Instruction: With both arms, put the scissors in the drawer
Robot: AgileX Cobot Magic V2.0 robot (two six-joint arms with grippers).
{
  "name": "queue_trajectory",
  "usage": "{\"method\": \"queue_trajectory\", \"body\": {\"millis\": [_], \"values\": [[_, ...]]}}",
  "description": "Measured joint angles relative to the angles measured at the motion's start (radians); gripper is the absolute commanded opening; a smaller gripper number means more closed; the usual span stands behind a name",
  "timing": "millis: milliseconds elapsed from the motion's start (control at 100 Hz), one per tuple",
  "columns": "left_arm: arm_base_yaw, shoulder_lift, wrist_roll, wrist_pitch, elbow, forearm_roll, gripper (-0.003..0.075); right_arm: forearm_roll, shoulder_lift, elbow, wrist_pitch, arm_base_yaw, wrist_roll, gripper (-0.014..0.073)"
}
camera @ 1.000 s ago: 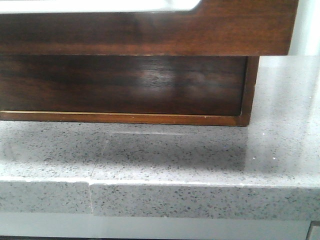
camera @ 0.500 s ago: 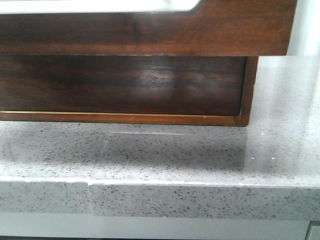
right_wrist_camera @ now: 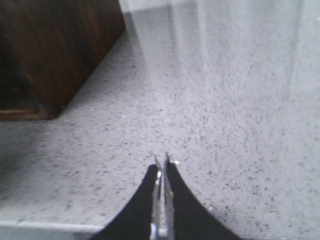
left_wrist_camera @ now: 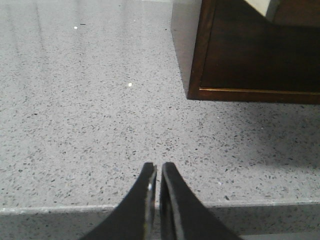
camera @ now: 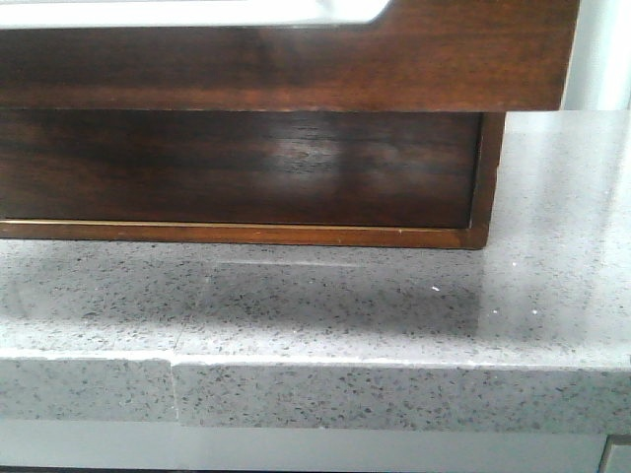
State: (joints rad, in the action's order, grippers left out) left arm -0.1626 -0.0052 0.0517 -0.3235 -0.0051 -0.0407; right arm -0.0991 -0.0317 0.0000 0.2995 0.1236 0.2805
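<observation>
On the speckled grey stone counter (camera: 325,315) sits a dark wooden cabinet (camera: 246,168), and across its top the wide glossy brown drawer (camera: 296,64) juts forward over the recess below, its white round-cornered strip (camera: 197,10) running along the upper edge. From the front neither arm shows at all. The left gripper (left_wrist_camera: 158,172) hangs over the near edge of the counter with its black fingers (left_wrist_camera: 142,200) pressed together, nothing between them, and a lower corner of the cabinet lies ahead of it. The right gripper (right_wrist_camera: 163,170) is also pinched closed over the counter, and a thin sliver of metal (right_wrist_camera: 161,200) shows between its fingertips; I cannot tell what that is. The scissors themselves I cannot make out anywhere on the counter.
</observation>
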Motion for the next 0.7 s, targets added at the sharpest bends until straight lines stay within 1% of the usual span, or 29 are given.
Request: {"method": "queue_trajectory", "body": {"millis": [90, 140, 220, 350, 700], "values": [[0.0, 0.0, 0.0, 0.0, 0.0, 0.0, -0.002, 0.025, 0.002, 0.012, -0.079, -0.039, -0.045, -0.0048], [0.0, 0.0, 0.0, 0.0, 0.0, 0.0, -0.002, 0.031, 0.002, 0.012, -0.087, -0.047, -0.054, -0.0048], [0.0, 0.0, 0.0, 0.0, 0.0, 0.0, -0.002, 0.035, 0.002, 0.012, -0.06, -0.05, -0.06, -0.0048], [0.0, 0.0, 0.0, 0.0, 0.0, 0.0, -0.002, 0.037, 0.004, 0.012, 0.022, -0.05, -0.062, -0.0048], [0.0, 0.0, 0.0, 0.0, 0.0, -0.001, -0.002, 0.037, 0.04, 0.012, 0.031, -0.05, -0.062, -0.0048]]}}
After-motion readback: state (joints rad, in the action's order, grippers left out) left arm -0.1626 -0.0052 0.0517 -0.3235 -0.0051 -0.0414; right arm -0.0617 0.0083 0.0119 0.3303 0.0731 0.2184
